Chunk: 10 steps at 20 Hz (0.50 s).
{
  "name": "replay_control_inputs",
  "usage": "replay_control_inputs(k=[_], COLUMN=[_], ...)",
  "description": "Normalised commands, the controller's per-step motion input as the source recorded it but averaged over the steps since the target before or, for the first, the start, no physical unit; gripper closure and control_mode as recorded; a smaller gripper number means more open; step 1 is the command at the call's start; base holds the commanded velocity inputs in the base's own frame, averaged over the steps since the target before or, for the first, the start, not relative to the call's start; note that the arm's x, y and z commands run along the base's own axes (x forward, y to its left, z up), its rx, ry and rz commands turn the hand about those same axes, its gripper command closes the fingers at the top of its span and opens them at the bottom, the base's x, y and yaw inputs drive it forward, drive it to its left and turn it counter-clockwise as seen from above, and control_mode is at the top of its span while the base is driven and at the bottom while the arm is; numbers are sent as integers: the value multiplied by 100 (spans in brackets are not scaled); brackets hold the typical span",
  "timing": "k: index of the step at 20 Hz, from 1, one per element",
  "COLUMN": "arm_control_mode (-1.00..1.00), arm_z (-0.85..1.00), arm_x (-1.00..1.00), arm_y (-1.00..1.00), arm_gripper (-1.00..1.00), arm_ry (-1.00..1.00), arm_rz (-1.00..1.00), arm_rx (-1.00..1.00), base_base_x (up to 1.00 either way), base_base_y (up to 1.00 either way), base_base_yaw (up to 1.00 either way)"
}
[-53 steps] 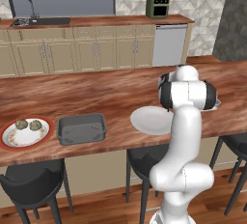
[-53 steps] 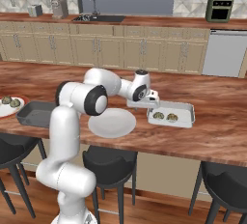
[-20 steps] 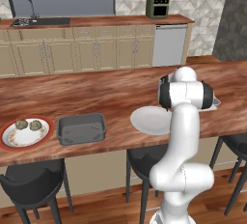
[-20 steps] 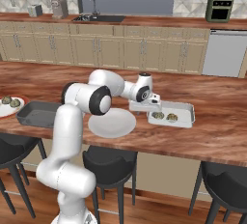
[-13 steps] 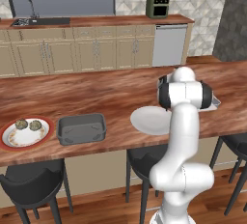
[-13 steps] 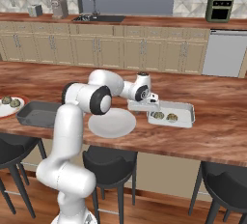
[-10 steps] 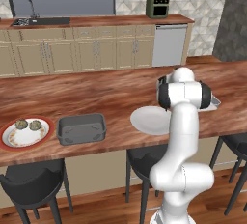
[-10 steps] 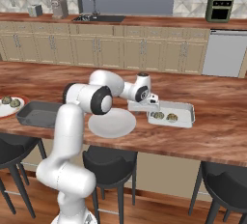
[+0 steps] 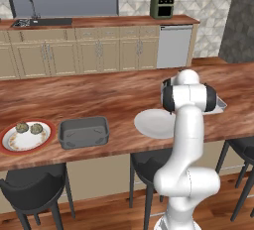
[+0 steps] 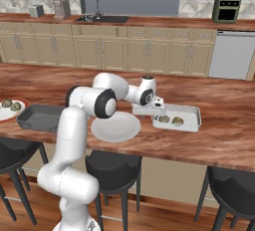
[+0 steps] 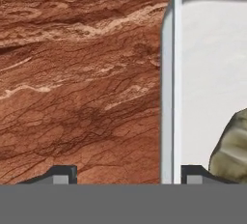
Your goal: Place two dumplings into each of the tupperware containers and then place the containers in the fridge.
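The jaws stand apart, straddling the left wall of the pale container (image 10: 187,115) that holds two dumplings (image 10: 170,121) on the counter (image 10: 224,140)

Pale container wall (image 11: 169,97) between gripper (image 11: 125,172) fingertips; dumpling (image 11: 234,150) crowds inside.

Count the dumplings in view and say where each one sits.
4. Two dumplings lie on the red-rimmed plate; two more lie in the paler container. None seem hidden.
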Motion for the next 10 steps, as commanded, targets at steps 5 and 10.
replay_control_inputs(k=[5,10], arm_control_mode=[-100,-100], arm_z=[0,2], arm_x=[0,3], arm_y=[0,0], arm_gripper=[100,100], arm_ry=[0,0], arm_rz=[0,2], arm_rx=[0,0], base_base_x=[0,0], base_base_y=[0,0], base_base_yaw=[0,0])
